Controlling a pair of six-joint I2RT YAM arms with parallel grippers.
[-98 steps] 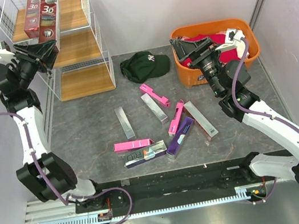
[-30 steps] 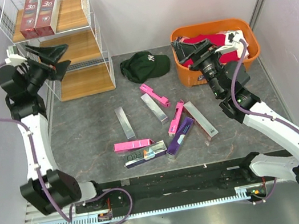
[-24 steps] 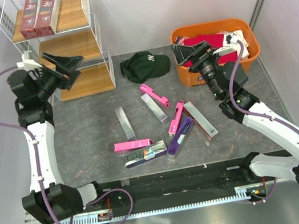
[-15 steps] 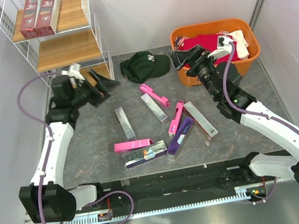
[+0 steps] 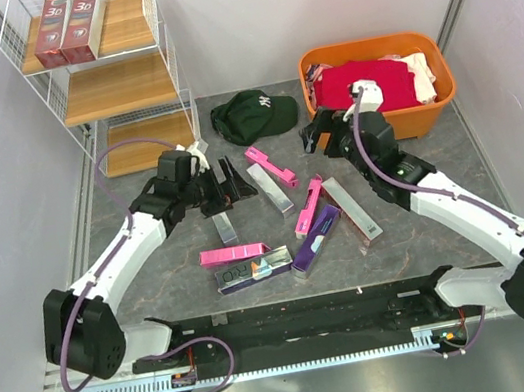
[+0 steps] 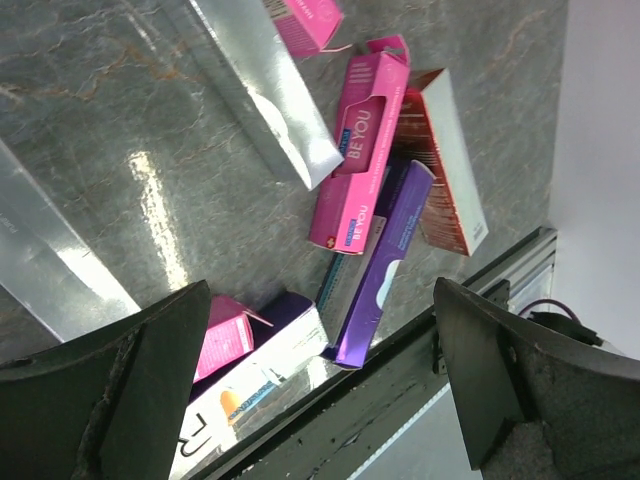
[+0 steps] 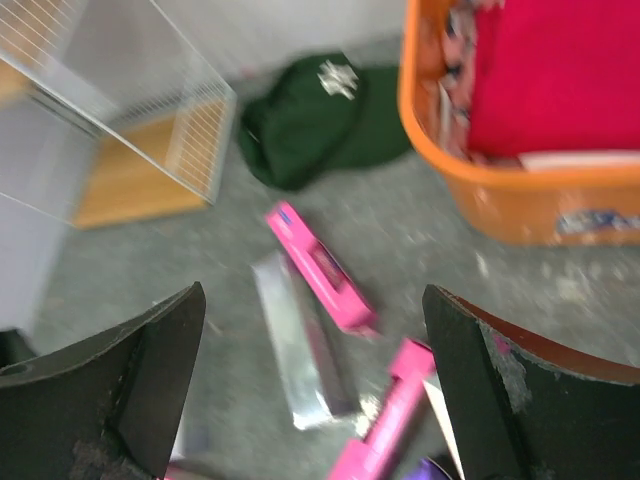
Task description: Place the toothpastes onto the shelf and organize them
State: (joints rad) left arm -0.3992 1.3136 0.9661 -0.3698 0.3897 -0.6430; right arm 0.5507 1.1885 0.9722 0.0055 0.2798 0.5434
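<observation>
- My left gripper hangs low over the far-left edge of the pile. Its jaws are spread wide with nothing in them, and the wrist view shows boxes and table between the fingers.
- My right gripper hovers just left of the orange tub, jaws likewise parted and empty.
- Open room: bare grey table lies left of the pile. Walls stand close on both sides (the left one is tightest, by the shelf).
- Loose toothpastes lie scattered mid-table at odd angles, some touching. One silver-grey box runs out from under the left gripper.
- The shelf stands in the far-left corner. Two dark red toothpastes lie side by side on its top board.
- The tub, far right, holds a red cloth and paler items. A dark green cap lies between shelf and tub.
</observation>
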